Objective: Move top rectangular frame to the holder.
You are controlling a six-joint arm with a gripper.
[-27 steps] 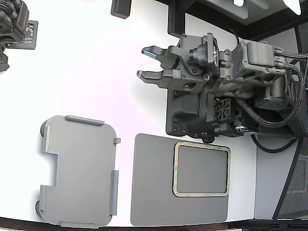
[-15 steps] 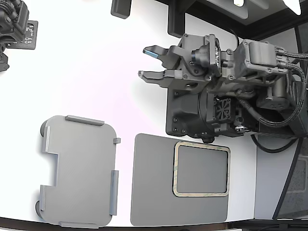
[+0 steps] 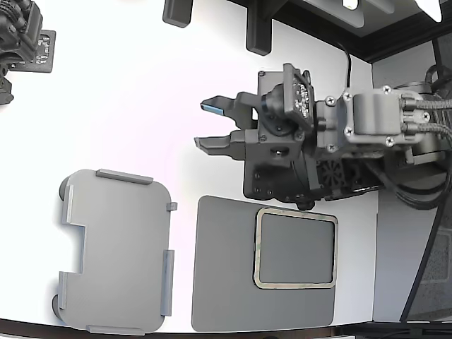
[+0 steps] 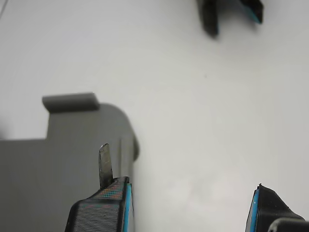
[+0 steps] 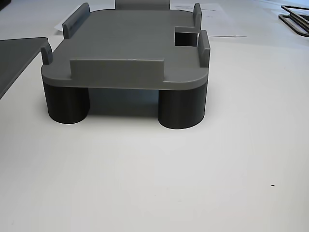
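Above the white tabletop (image 3: 141, 106), the hand (image 3: 212, 124) is hovering with jaws apart, grasping nothing. It looks to be approaching: the top rectangular frame (image 3: 295, 248) is lying on the dark mat (image 3: 222, 282), the holder (image 3: 116, 251) sitting beside it. Next, descending onto the frame's rim.

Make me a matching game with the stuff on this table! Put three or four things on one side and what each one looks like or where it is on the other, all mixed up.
Things:
1. top rectangular frame
2. holder
3. dark grey mat
4. gripper

Descriptions:
A. open, holding nothing, above bare white table
B. light grey tray with raised tabs, at the exterior view's left
C. thin tan-olive outline with an open middle
D. flat and solid, lying under the frame

Right pairs: 1-C, 2-B, 3-D, 4-A
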